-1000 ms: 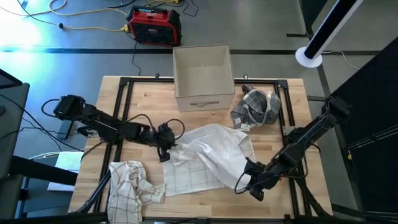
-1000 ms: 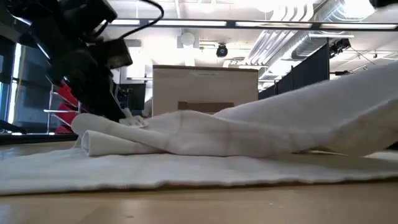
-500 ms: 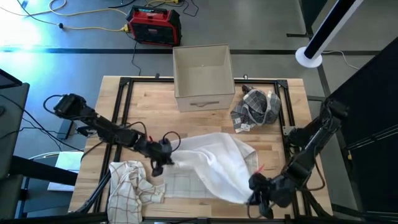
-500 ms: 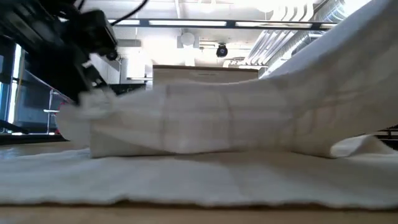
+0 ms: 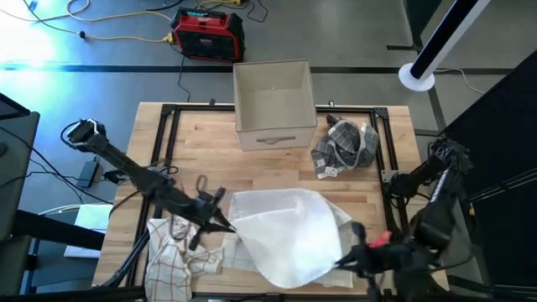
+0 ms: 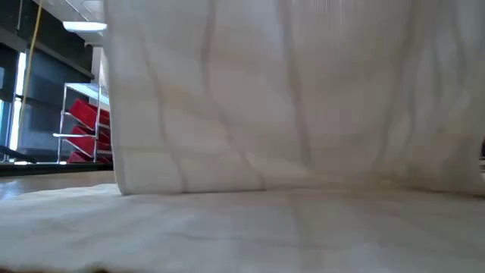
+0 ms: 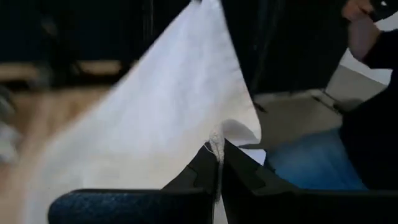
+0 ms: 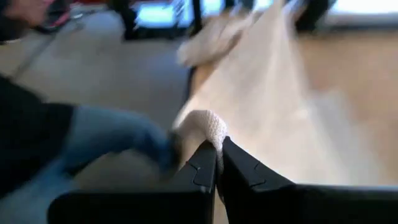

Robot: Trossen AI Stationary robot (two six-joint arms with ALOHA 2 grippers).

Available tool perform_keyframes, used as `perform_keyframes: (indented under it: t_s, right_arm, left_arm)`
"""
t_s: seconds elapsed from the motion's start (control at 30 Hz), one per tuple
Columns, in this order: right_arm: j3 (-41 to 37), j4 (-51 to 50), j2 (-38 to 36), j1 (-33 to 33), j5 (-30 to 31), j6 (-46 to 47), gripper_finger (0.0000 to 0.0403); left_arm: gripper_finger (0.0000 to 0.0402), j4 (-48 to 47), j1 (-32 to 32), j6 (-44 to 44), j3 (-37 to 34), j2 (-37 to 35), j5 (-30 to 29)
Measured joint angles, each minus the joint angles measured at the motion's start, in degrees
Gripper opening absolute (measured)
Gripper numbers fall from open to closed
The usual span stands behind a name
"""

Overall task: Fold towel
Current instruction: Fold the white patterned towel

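Observation:
A white towel with faint grid lines lies at the table's middle front, its upper layer raised and drawn over the layer on the wood. In the low view the towel fills the picture like a curtain that comes down onto the flat layer. My left gripper is shut on the towel's left corner. My right gripper is shut on its right end, near the table's front edge. My left gripper pinches the towel's corner between its two fingers, coming slanting from the table's left. The cloth fans out from the pinch, lifted off the table. My right gripper pinches a bunched bit of the towel's edge between its two fingers, coming from the table's right. The cloth runs away from the pinch in a raised sheet.
A brown-checked cloth lies crumpled at the front left, just beside my left gripper. A grey patterned cloth lies at the back right, next to a beige box at the back middle. A person's blue trouser leg shows beyond the table.
Both grippers have travelled toward the table's near edge, each keeping its hold on the towel. The held edge has been carried over the rest of the towel, with the upper layer still held up; its lower layer has stayed on the table.

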Motion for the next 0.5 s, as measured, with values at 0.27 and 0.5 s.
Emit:
perform_keyframes:
  t_s: [0.27,0.5]
  right_arm:
    - [9.67,-3.68,0.04,7.0,25.86,-16.34,0.0]
    - [13.64,-7.19,-0.13,8.95,39.44,-19.86,0.0]
  left_arm:
    - [0.0,-4.38,-6.97,11.78,8.52,-7.14,-16.43]
    - [0.0,-4.26,-10.62,29.99,13.45,-9.67,-31.07]
